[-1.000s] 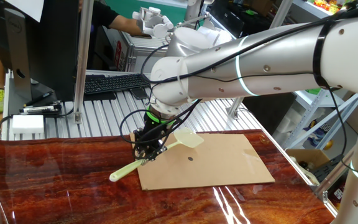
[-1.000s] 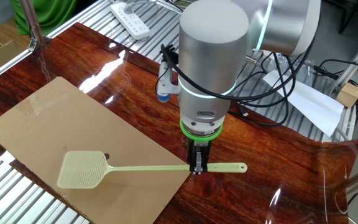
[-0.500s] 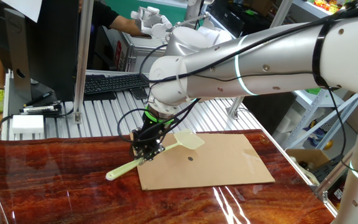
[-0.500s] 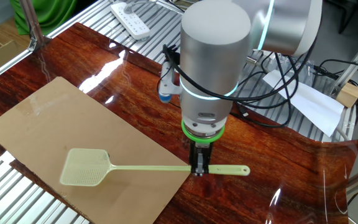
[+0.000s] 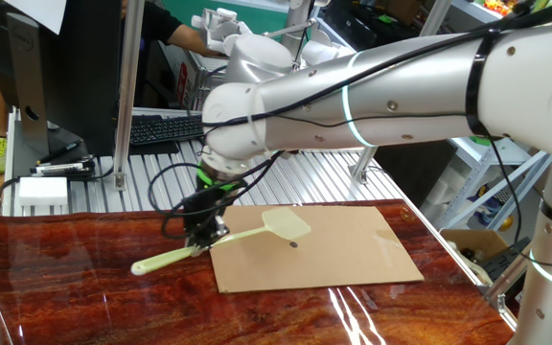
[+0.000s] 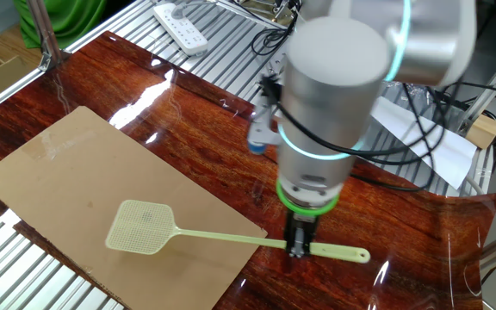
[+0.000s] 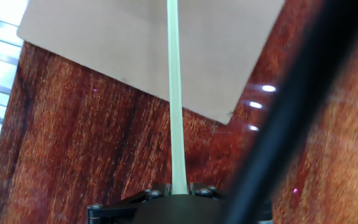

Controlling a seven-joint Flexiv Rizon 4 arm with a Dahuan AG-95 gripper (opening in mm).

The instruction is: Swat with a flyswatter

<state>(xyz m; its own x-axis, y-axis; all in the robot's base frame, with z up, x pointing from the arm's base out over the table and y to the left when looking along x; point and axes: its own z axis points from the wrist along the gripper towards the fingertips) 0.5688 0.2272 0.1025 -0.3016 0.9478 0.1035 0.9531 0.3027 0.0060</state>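
The pale yellow-green flyswatter lies nearly level, its handle end out over the wood table and its mesh head over the cardboard sheet. My gripper is shut on the handle, about a third of the way from its free end. In the other fixed view the gripper pinches the flyswatter's handle just off the cardboard's edge, and the head covers the small dark spot on the cardboard. In the hand view the handle runs straight up from the jaws.
The red-brown wood table carries the cardboard. Behind it are a keyboard, a monitor and a metal post. A power strip and papers lie on the slatted bench. A black cable crosses the hand view.
The arm has carried the flyswatter sideways along its own length: left in one fixed view, right in the other. The head now sits over the cardboard's dark spot. The grip is unchanged.
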